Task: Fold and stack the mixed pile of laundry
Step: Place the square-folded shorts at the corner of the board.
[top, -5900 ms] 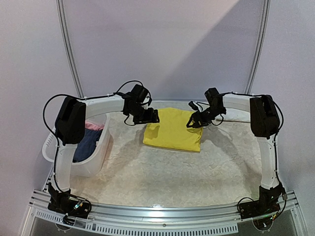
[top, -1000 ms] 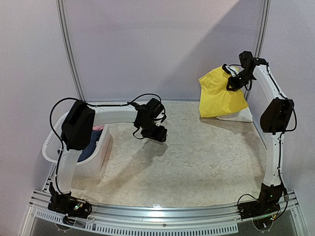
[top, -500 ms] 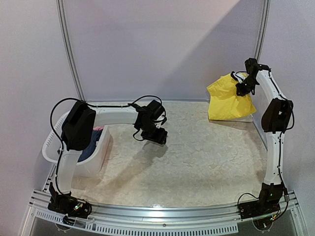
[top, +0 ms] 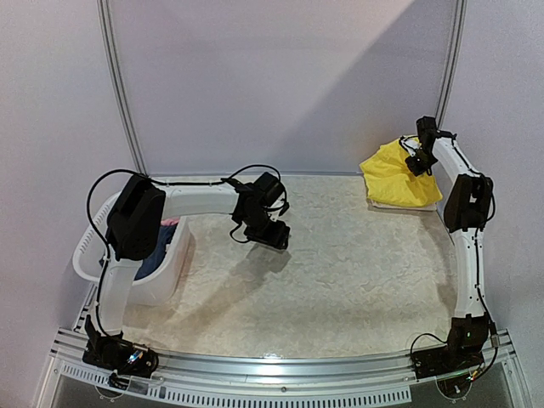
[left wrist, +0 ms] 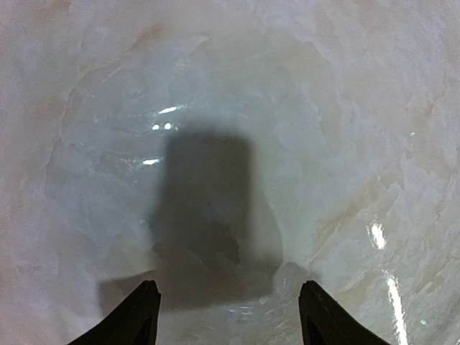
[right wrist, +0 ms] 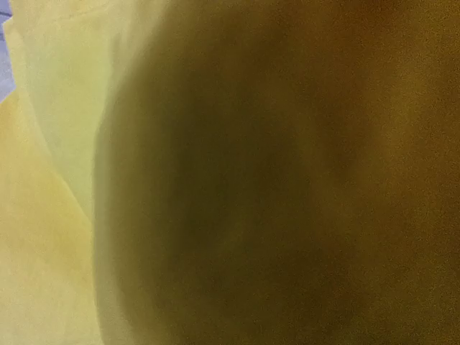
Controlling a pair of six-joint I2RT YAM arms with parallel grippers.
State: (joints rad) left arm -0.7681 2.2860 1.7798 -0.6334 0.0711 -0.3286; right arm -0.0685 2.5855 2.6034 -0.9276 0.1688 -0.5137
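Now I'm on the stacking step: my right hand (top: 419, 161), clamped on the shorts (top: 393, 180), holds them atop the shirt (top: 404, 206) far right of the basket (top: 174, 270), my left hand (left wrist: 228, 295) gapes idle nearer the basket, and next, I reckon, comes a gentle release.

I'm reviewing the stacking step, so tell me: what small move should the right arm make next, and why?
Probably ease down slightly and open the right gripper. It is shut on the yellow shorts, which mostly rest on a white piece at the far right of the table, so releasing would likely leave them on the stack.
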